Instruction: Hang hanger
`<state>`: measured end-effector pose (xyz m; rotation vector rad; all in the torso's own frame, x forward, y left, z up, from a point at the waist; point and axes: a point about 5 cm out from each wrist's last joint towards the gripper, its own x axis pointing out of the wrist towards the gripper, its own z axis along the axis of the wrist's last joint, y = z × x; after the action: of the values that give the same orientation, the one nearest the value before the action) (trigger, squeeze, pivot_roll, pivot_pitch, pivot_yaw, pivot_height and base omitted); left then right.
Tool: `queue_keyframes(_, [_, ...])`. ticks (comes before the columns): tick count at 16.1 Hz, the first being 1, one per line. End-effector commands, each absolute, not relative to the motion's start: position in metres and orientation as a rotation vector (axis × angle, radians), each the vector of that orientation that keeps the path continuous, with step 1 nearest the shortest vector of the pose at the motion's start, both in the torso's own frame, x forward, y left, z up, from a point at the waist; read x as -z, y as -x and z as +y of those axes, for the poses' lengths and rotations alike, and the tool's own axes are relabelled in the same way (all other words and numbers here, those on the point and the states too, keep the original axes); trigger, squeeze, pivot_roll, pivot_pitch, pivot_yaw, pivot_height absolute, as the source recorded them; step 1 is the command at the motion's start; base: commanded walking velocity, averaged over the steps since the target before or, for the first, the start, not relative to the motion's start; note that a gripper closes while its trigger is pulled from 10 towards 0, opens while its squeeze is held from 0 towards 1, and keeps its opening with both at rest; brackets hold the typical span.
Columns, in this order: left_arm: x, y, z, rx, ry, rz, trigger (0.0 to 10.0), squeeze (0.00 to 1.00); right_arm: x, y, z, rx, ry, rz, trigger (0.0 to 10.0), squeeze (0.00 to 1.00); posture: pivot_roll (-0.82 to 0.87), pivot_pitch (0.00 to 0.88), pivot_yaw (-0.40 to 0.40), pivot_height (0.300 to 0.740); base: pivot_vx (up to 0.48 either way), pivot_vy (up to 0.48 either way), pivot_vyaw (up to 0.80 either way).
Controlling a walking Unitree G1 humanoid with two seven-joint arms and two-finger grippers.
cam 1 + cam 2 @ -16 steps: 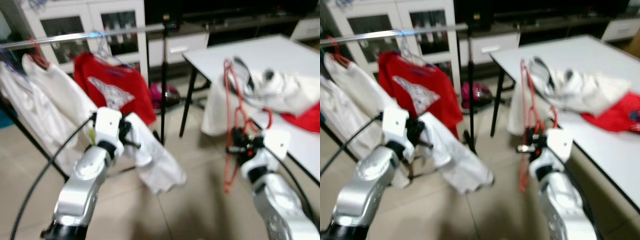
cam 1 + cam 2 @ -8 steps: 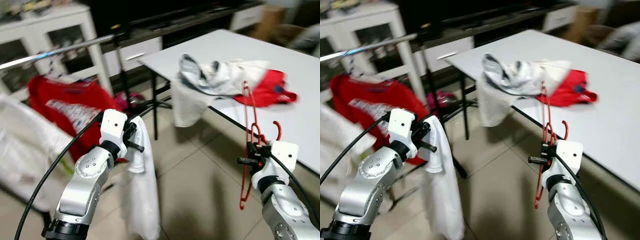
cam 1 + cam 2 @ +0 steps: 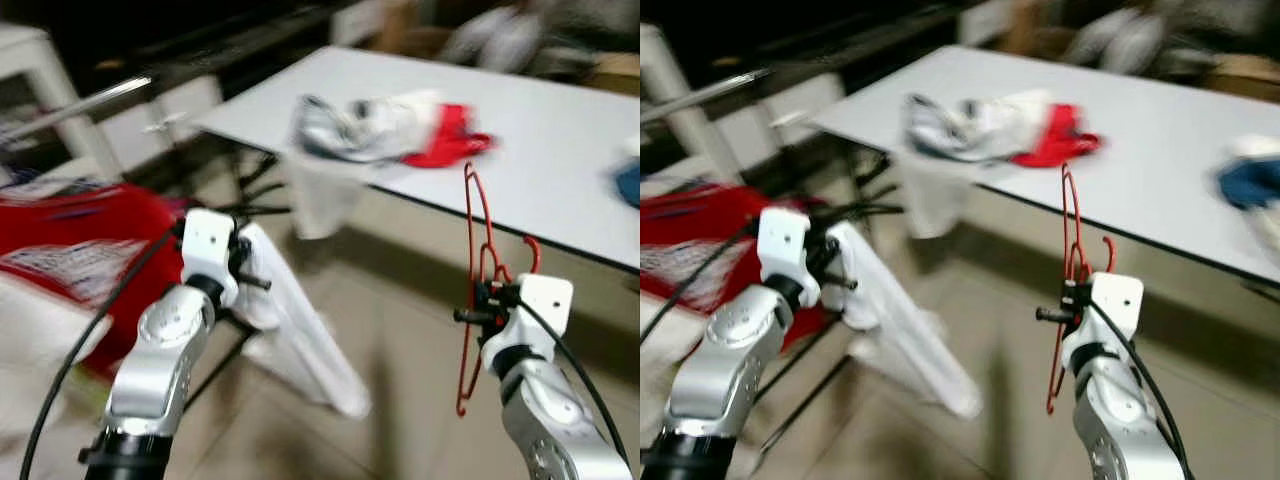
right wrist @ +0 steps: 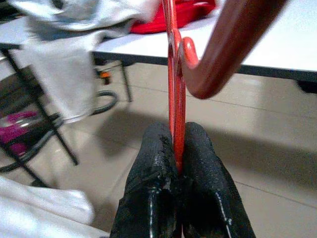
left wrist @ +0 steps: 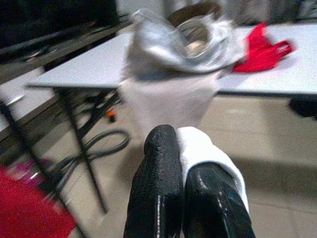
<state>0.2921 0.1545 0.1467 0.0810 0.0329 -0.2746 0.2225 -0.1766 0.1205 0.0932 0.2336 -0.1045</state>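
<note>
The thin red wire hanger (image 3: 478,262) stands upright, pinched between the closed fingers of the right gripper (image 4: 179,168), just off the near edge of the white desk (image 3: 560,150). The left gripper (image 5: 185,181) clamps a white cloth (image 3: 295,330) hanging toward the floor. Blurred heaped clothes (image 3: 385,125) lie near the desk's edge.

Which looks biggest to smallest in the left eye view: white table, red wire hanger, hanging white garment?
1. White table.
2. Hanging white garment.
3. Red wire hanger, thin; its nearness to the camera makes true size unsure.
</note>
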Motion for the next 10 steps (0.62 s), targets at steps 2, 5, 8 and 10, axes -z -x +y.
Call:
queue_keyframes(2, [-0.149, -0.29, 0.152, 0.278, -0.08, 0.032, 10.0, 0.0, -0.128, -0.225, -0.176, 0.1, -0.082, 0.207, 10.0, 0.0, 0.08, 0.0, 0.05, 0.74, 0.0, 0.0, -0.8])
queue_keyframes(5, [-0.159, -0.295, 0.153, 0.268, -0.046, -0.019, 10.0, 0.0, -0.137, -0.232, -0.177, 0.067, -0.082, 0.157, 10.0, 0.0, 0.08, 0.0, 0.045, 0.74, 0.089, 0.0, -0.26])
queue_keyframes(8, [-0.173, -0.3, 0.148, 0.298, -0.03, -0.063, 10.0, 0.0, -0.149, -0.24, -0.175, 0.031, -0.057, 0.096, 10.0, 0.0, 0.08, 0.0, 0.042, 0.74, 0.4, 0.0, 0.0])
queue_keyframes(10, [-0.182, -0.308, 0.145, 0.309, -0.032, -0.094, 10.0, 0.0, -0.155, -0.245, -0.173, 0.006, -0.035, 0.067, 10.0, 0.0, 0.08, 0.0, 0.037, 0.74, 0.429, 0.0, 0.0])
